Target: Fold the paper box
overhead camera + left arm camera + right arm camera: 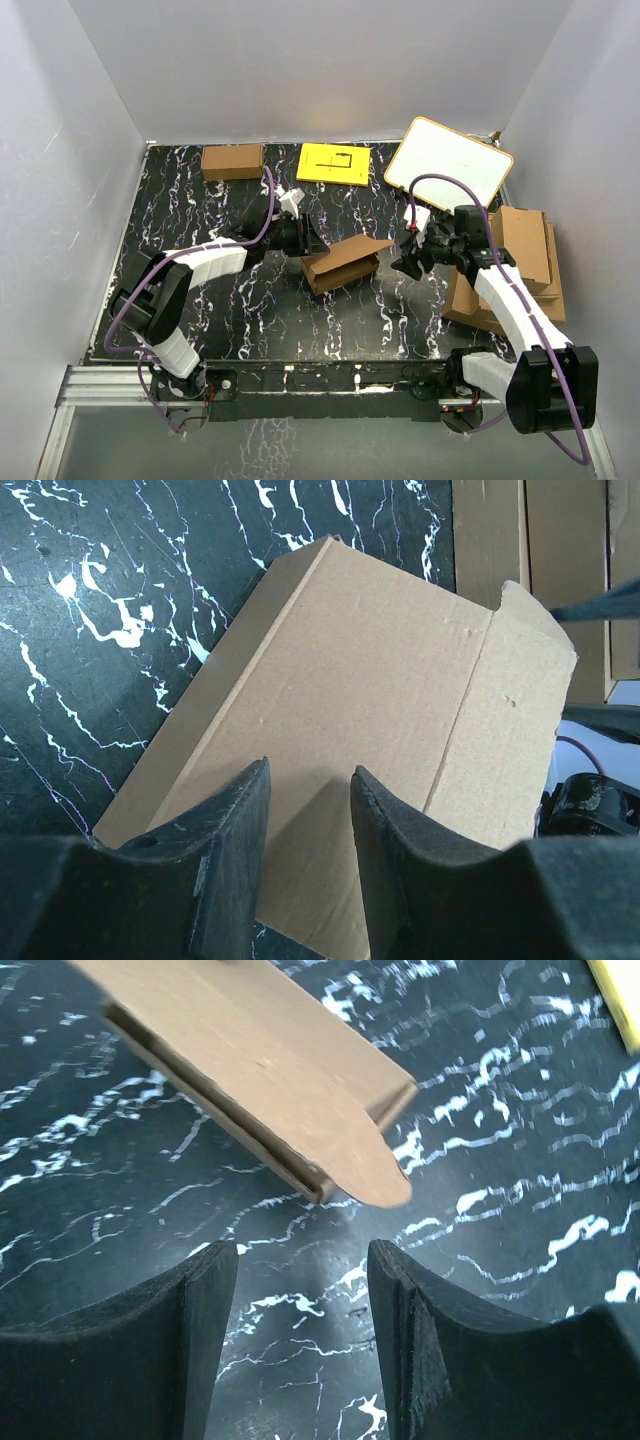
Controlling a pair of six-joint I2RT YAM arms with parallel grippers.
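Paper box: the paper box lay near the middle of the black marbled table, between the two arms, partly folded, with its long axis running left to right.
Box shape: its broad top panel was tilted, higher at the right end; a rounded flap stuck out at that end, and a crease crossed the panel near it.
Left gripper: the left gripper was at the box's left end, its fingers parted with a gap between them. The top panel showed through that gap, and nothing was pinched. Whether the fingertips touched the cardboard could not be told.
Right gripper: the right gripper was released, with its jaws apart and only the table showing between them. It sat just short of the rounded flap, clear of the box.
Small carton: a smaller brown carton lay at the far left of the table.
Yellow sheet: a yellow sheet lay flat at the far edge, beside the carton.
White board: a white board leaned in the far right corner.
Cardboard pile: a pile of larger brown sheets sat at the right, behind the right arm.
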